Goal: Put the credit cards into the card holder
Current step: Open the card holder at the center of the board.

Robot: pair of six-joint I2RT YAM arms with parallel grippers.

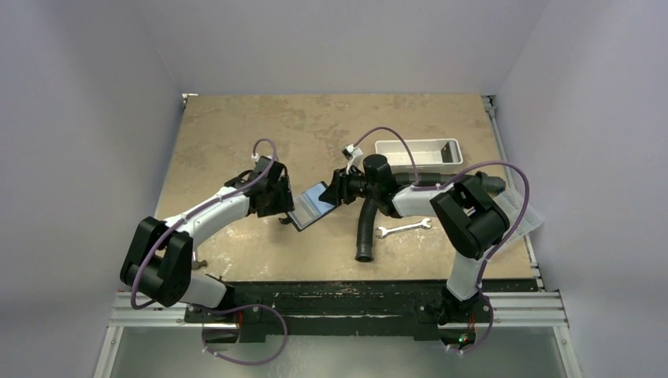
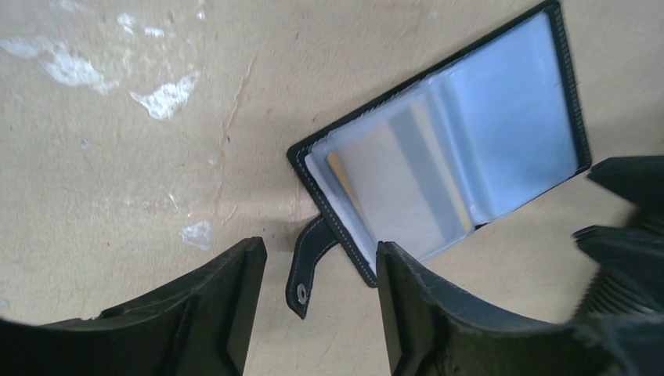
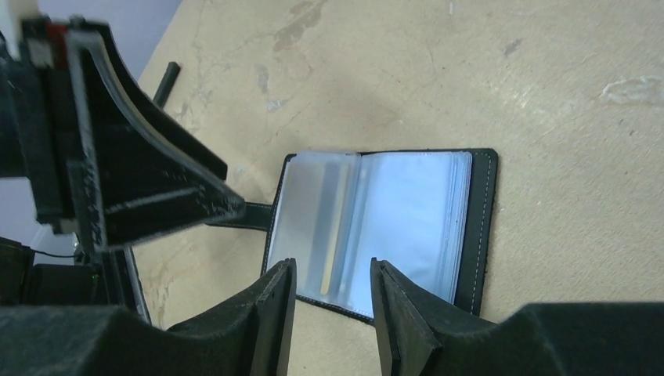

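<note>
The black card holder [image 1: 313, 206] lies open on the table between my two grippers, its clear sleeves facing up. In the left wrist view the card holder [image 2: 509, 102] holds a greyish card [image 2: 384, 184] with a yellowish-tan edge [image 2: 427, 125] inside the left sleeves. Its strap with the light stud [image 2: 301, 291] lies between my left fingers. My left gripper [image 2: 321, 313] is open and empty just off the holder's corner. My right gripper [image 3: 333, 305] is open and empty over the holder's near edge [image 3: 391, 227]. The card [image 3: 325, 223] shows there too.
A white tray [image 1: 417, 151] stands at the back right. A black corrugated hose [image 1: 366, 228] and a silver wrench [image 1: 403, 228] lie under my right arm. Clear plastic [image 1: 529, 214] lies at the table's right edge.
</note>
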